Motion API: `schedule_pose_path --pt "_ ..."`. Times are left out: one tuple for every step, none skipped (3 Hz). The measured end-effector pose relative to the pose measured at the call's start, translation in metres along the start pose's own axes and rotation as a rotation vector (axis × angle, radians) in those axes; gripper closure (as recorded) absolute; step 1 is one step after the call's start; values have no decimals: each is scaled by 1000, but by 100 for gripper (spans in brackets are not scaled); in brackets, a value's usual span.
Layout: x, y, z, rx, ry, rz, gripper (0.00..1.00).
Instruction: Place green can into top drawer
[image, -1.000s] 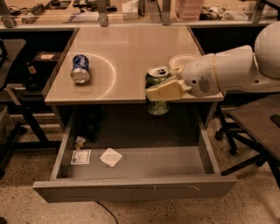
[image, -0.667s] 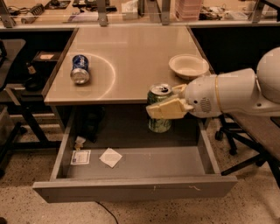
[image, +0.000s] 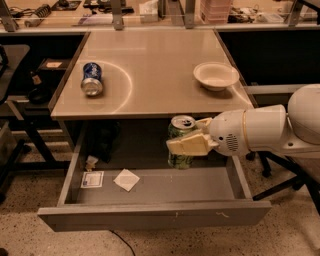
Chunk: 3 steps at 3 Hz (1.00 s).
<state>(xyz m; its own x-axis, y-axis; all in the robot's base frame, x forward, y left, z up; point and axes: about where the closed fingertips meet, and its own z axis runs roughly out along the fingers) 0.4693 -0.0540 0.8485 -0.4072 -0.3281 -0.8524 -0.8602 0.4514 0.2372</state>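
The green can (image: 179, 130) is upright, with mottled green sides and a silver pull-tab top. My gripper (image: 189, 144) is shut on the green can, its cream fingers (image: 190, 145) wrapped around the can's middle. It holds the can at the open top drawer (image: 155, 215), to the right of the drawer's middle. I cannot tell whether the can's base touches the drawer floor. The drawer is pulled out far below the desk.
A blue can (image: 92, 79) lies on its side at the desk's left. A white bowl (image: 216, 75) sits at the desk's right. Paper scraps (image: 126, 179) and a small card (image: 92, 179) lie in the drawer's left part. An office chair base stands at the right.
My gripper has carried the green can down from the desk's front edge to the open drawer. The arm now sits lower. The blue can and bowl have not moved.
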Motion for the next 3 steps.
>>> schedule_pose_path --pt "19 2 12 -6 -29 42 100" --pt "58 0 35 22 -65 90 100" --pt "80 -16 54 68 -93 90 100"
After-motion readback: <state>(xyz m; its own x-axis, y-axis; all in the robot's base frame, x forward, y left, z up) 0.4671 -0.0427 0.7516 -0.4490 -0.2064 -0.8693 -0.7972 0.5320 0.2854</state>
